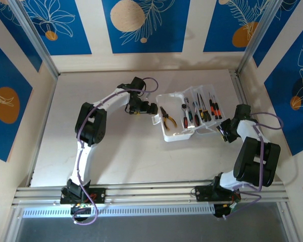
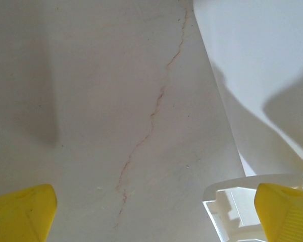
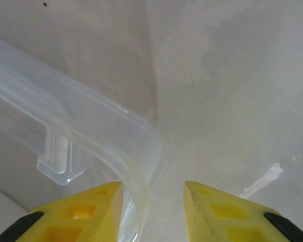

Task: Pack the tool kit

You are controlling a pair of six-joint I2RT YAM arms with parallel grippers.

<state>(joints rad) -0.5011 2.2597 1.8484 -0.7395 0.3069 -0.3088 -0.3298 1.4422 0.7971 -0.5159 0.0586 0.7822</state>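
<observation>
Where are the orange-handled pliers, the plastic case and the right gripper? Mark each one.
orange-handled pliers (image 1: 168, 121), top view, on the handles.
plastic case (image 1: 178, 138), top view, on its near wall.
right gripper (image 3: 152, 189), right wrist view, midway between its yellow fingertips.

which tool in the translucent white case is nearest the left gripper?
The orange-handled pliers, alone in the translucent white plastic case's end compartment beside the left gripper; the red-and-black-handled tools lie in slots farther away.
</observation>
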